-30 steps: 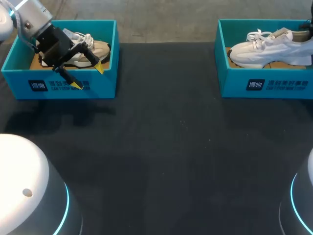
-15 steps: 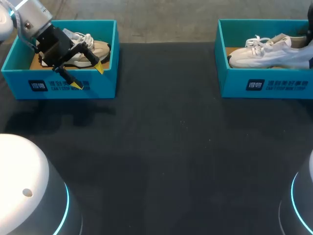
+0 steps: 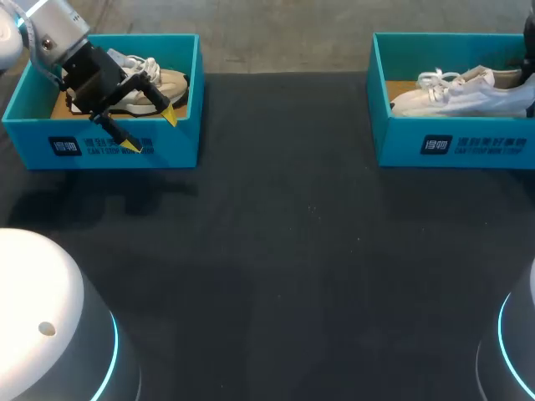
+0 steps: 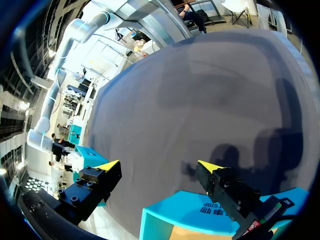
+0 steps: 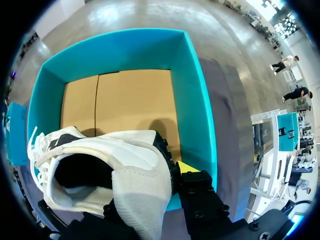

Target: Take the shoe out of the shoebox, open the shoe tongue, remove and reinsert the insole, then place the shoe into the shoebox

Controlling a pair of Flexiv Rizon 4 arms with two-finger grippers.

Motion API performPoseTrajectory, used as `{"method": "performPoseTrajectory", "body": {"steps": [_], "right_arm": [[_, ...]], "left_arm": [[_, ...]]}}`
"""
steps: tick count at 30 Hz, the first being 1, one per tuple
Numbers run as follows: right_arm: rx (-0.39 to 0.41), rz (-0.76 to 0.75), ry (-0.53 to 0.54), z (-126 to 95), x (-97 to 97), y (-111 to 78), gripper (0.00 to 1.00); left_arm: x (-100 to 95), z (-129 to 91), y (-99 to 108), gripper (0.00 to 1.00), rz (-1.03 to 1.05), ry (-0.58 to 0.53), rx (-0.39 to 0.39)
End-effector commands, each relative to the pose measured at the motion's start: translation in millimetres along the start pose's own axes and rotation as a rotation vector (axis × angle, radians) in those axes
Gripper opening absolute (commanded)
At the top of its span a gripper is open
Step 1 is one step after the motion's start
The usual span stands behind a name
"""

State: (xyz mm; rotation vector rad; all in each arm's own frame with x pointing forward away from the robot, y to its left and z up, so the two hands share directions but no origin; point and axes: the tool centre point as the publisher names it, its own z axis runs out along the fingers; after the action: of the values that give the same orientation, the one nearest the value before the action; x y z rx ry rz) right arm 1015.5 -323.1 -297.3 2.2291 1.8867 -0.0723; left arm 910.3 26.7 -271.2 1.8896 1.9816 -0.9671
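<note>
Right wrist view: your right gripper [image 5: 150,192] clamps the white mesh sneaker [image 5: 125,165] by its heel inside the teal cardboard shoebox [image 5: 197,100] at the table [image 3: 276,251]'s far right corner. The toe may snag a wall, dragging the box.

The head view looks down from above and behind on the table [image 3: 276,251]. The left wrist view, over the left box [image 4: 172,207], faces out across that table. The right wrist view peers closely into the right box [image 5: 195,100], also in the head view.
</note>
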Motion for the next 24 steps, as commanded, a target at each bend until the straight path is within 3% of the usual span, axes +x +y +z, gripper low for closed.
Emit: {"method": "performPoseTrajectory", "body": {"steps": [1,9,24], "right_arm": [[-0.007,0.009,0.006,-11,-5.5,-0.9,0.00],[-0.010,0.015,-0.003,-21,-15.7,-4.3,0.00],[-0.018,-0.016,0.005,-5,-13.1,-2.0,0.00]], "left_arm": [[-0.4,0,-1,1.00,0.000,0.003,-0.002],[-0.4,0,-1,1.00,0.000,0.003,-0.002],[-0.4,0,-1,1.00,0.000,0.003,-0.002]]}}
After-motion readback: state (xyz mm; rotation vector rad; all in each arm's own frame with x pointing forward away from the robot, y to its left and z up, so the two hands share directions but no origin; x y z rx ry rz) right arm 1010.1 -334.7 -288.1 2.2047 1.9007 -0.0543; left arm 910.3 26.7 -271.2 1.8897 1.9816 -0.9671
